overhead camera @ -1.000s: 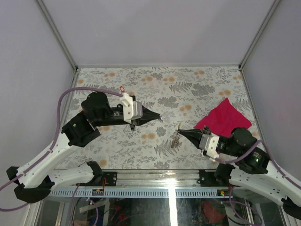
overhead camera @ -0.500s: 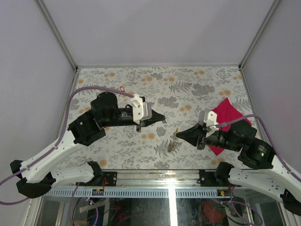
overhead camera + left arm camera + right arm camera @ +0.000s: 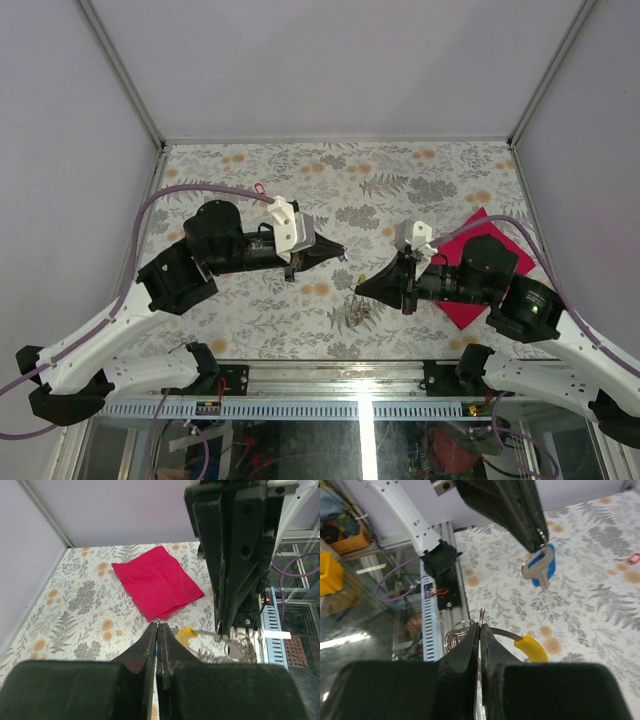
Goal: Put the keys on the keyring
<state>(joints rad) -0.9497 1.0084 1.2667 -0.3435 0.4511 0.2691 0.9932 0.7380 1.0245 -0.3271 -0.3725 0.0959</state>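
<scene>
Left fingers pinch a silver key with a blue piece behind it, blade hanging down, just far-left of the thin silvery metal keyring that looks clamped in the right fingers. Probably the left arm's move.

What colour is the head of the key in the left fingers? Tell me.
Silver. The key hangs from the left fingers; the right wrist view shows it best.

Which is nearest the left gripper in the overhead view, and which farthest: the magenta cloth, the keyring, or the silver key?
1. silver key: held at the left gripper tip.
2. keyring: just toward the arm bases, by the right gripper.
3. magenta cloth: off on the right side.
</scene>
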